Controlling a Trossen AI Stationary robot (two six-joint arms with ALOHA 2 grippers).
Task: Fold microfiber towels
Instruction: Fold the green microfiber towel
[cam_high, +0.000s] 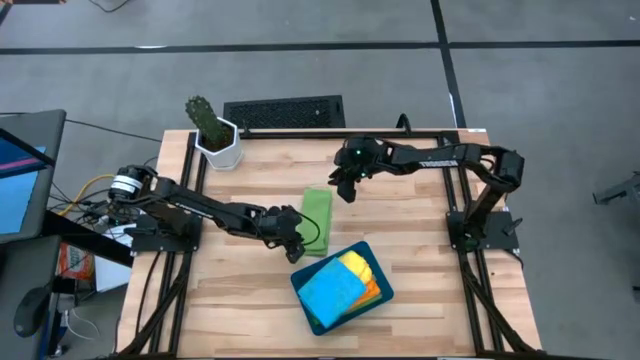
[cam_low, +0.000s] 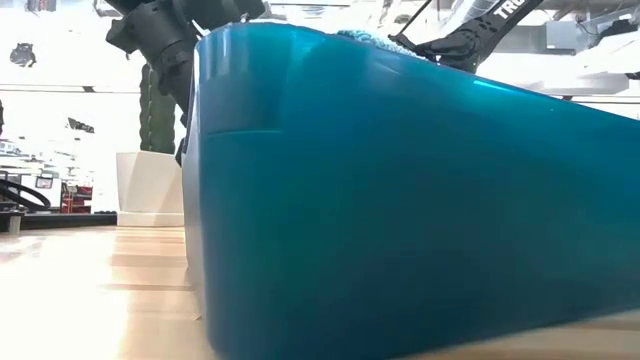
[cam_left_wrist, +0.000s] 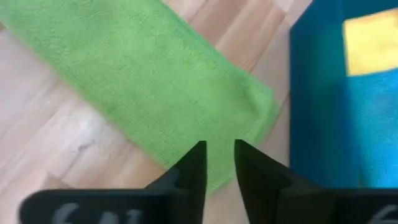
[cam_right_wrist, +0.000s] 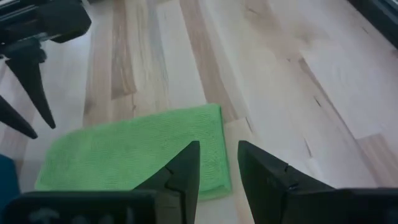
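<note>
Green towel: we see a folded green towel (cam_high: 317, 220) lying flat on the table (cam_high: 420, 270), just beside the teal tray (cam_high: 302, 290).
Tray load: blue towel (cam_high: 330, 291) on top, yellow towel (cam_high: 358, 266) and orange towel (cam_high: 373, 288) beneath.
Left gripper (cam_left_wrist: 219, 152): we find it over the green towel's near end, fingers slightly parted, grasping nothing.
Right gripper (cam_right_wrist: 219, 155): above the towel's far end, fingers apart, released.

grey floor (cam_high: 300, 70), dark seams
</note>
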